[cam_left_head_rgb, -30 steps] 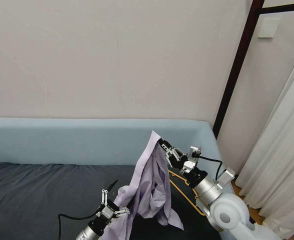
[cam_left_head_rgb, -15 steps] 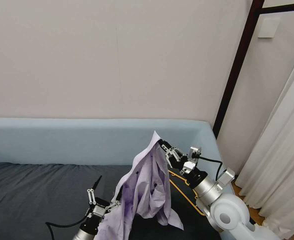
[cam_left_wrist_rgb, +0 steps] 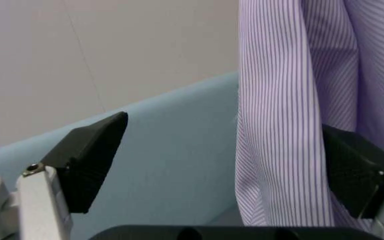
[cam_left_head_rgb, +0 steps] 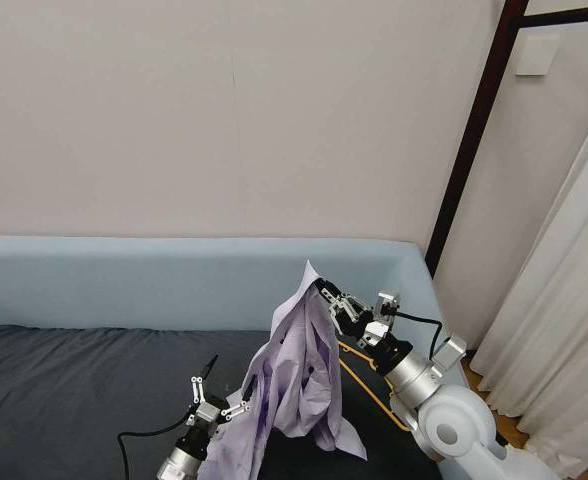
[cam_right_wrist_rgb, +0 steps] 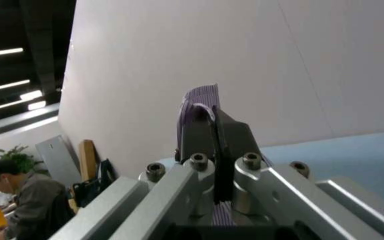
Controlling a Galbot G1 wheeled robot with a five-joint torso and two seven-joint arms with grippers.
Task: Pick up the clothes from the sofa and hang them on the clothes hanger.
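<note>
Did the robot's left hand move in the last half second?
Yes. The left gripper slid a little to the robot's right, back toward the hanging shirt, judged against the sofa back, which has not shifted.

White rounded right arm [cam_left_head_rgb: 454,435], silver wrist [cam_left_head_rgb: 406,368], black cable [cam_left_head_rgb: 419,320]; black pads [cam_left_wrist_rgb: 88,160], seemingly rubber; hex screws [cam_right_wrist_rgb: 199,161].

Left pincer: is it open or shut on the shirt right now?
Open. The left pincer's pads stand wide apart, and the striped shirt hangs between them, close beside one pad, not clamped.
</note>
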